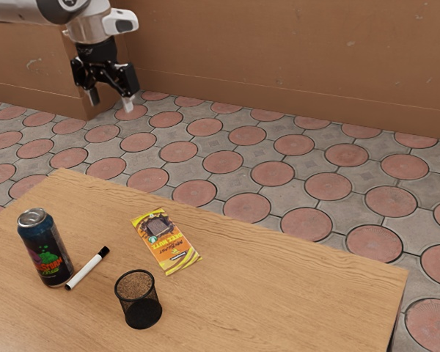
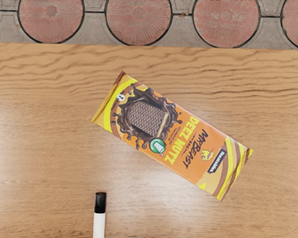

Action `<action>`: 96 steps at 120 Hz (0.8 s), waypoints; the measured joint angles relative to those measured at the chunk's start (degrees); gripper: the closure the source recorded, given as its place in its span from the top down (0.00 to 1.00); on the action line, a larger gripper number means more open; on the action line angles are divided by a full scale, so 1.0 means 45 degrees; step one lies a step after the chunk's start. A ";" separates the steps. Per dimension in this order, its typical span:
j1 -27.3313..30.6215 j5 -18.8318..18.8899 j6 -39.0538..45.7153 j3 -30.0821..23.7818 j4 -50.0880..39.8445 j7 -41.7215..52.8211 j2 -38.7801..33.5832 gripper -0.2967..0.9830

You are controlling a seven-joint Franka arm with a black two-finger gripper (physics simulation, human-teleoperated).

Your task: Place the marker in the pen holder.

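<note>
Two fingers point(image 1: 128, 103) are standing apart, gripper point(image 1: 111, 101) holding nothing. Can point(image 1: 45, 249) is crowding the grasp, inviting a knock. Pen holder point(image 1: 141, 313) is risking a tip if marker point(image 1: 86, 270), lying beside can, is snagging its rim or swinging off-centre.

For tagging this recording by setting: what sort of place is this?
Probably a plain indoor room, rendered in simulation; its purpose is unclear. It shows a light-brown wooden table, a grey floor with round reddish tiles and a scuffed brown wall.
</note>
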 joint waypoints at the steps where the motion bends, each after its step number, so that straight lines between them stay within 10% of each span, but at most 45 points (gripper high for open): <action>1: -0.0001 0.0003 0.0001 -0.0005 0.0006 0.0005 0.0001 0.77; 63: -0.0013 -0.0069 0.0409 0.0047 -0.0451 0.0177 0.1178 0.77; 96: -0.0027 -0.0448 0.3044 0.0050 -0.3869 0.0237 0.1454 0.77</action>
